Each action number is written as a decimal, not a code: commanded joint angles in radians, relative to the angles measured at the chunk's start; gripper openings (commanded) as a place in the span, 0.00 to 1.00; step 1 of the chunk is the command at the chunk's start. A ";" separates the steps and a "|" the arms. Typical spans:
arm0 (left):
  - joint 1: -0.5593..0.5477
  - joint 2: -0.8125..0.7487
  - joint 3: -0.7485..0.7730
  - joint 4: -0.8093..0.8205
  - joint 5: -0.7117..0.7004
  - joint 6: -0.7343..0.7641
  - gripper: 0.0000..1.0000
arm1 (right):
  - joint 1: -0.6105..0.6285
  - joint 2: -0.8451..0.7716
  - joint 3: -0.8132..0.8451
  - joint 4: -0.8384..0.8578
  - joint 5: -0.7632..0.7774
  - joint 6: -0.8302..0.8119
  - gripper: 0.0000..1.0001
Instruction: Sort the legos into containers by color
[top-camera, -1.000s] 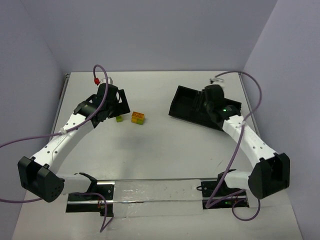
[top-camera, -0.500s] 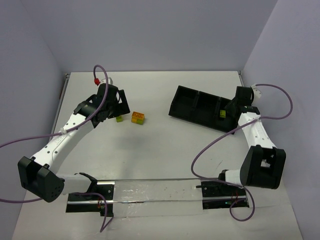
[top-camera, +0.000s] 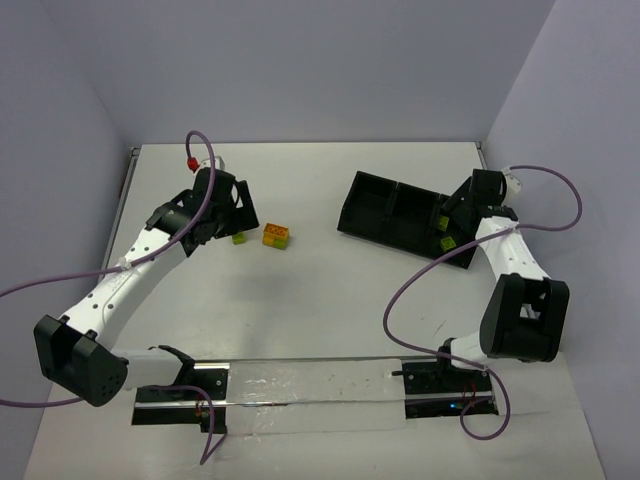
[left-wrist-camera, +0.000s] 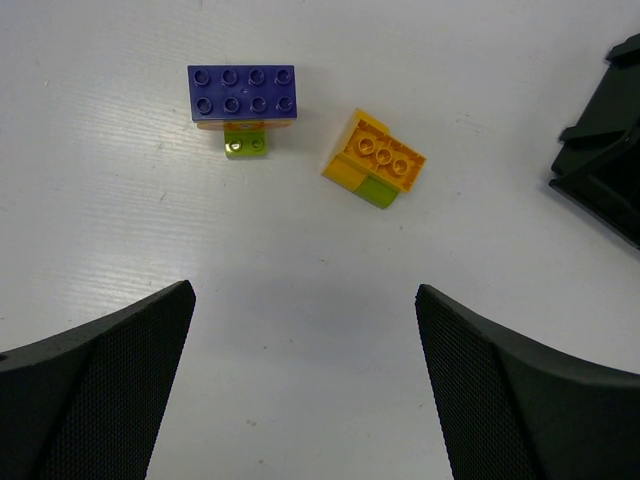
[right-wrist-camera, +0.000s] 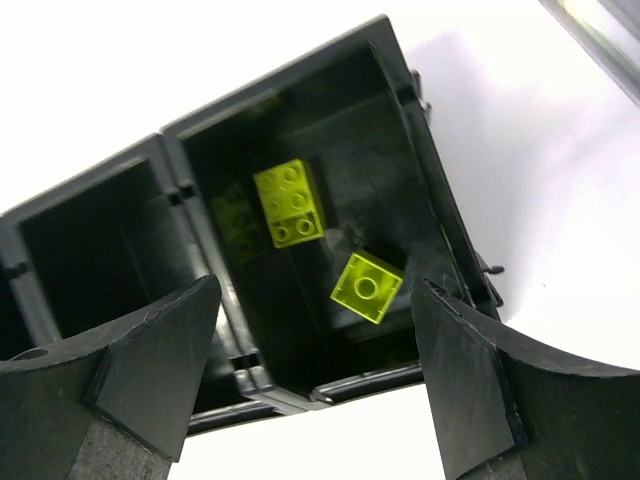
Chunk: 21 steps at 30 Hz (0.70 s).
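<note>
In the left wrist view a blue-purple lego (left-wrist-camera: 242, 92) lies on the table on top of an orange piece, with a small lime green lego (left-wrist-camera: 246, 146) against it. Beside them lies an orange-yellow lego (left-wrist-camera: 377, 157) stacked with a green piece. My left gripper (left-wrist-camera: 303, 290) hovers open just short of them, holding nothing. From above, the left gripper (top-camera: 232, 215) sits next to the orange lego (top-camera: 276, 235). My right gripper (right-wrist-camera: 315, 288) stands open above the end container of the black tray (right-wrist-camera: 180, 180), where two lime green legos (right-wrist-camera: 290, 202) (right-wrist-camera: 367, 286) lie loose.
The tray (top-camera: 362, 184) lies at an angle at the back right, near the table's right edge. Its other two compartments look empty from above. Purple cables loop from both arms. A metal rail (top-camera: 300, 385) runs along the near edge between the arm bases.
My right arm swung from the tray's middle to its right end and its jaws opened. A second lime green lego now lies in the end compartment. The left arm stayed still.
</note>
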 joint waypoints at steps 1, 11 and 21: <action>0.006 -0.013 0.024 -0.002 -0.019 -0.010 0.99 | 0.025 -0.076 0.084 0.013 -0.011 -0.024 0.84; 0.024 0.048 0.036 -0.012 -0.068 -0.029 0.99 | 0.525 -0.114 0.237 -0.027 -0.028 -0.221 0.87; 0.101 0.102 0.032 -0.014 -0.010 -0.073 0.99 | 0.892 0.143 0.379 -0.105 -0.074 -0.309 0.93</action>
